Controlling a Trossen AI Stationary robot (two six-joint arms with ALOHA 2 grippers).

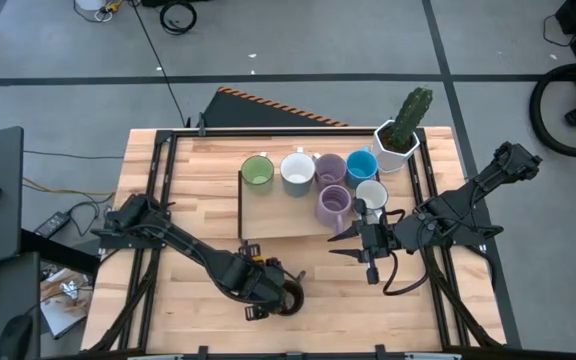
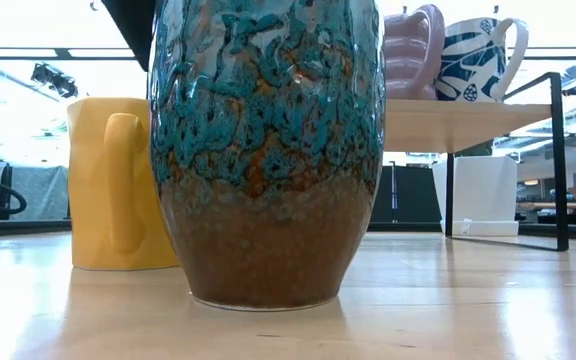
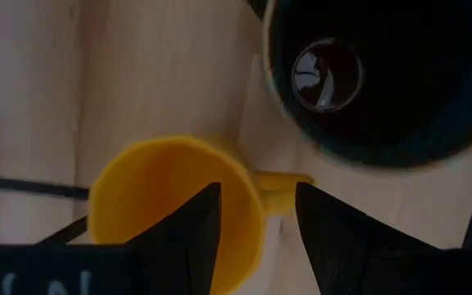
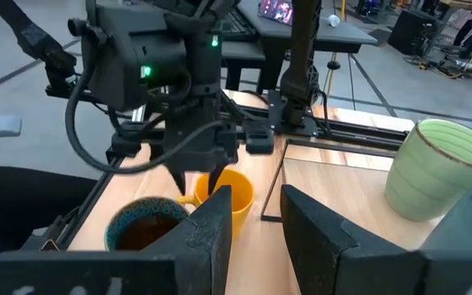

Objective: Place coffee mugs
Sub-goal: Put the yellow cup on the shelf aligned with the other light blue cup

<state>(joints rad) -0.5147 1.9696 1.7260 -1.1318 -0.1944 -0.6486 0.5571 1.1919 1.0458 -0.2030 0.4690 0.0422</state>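
Directly beneath the left gripper (image 3: 256, 217), whose fingers are spread apart, the orange mug (image 3: 174, 209) is straddled at its rim beside the dark brown mug (image 3: 383, 74), nothing being clamped.

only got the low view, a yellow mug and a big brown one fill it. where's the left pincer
Observer: The left pincer hangs open over the yellow mug, with its fingers astride the rim by the handle.
Operator: and the right one
Observer: The right pincer is open and empty, by the front edge of the wooden riser.
Operator: how many mugs on that riser
Observer: Six. The green mug is at the left end.
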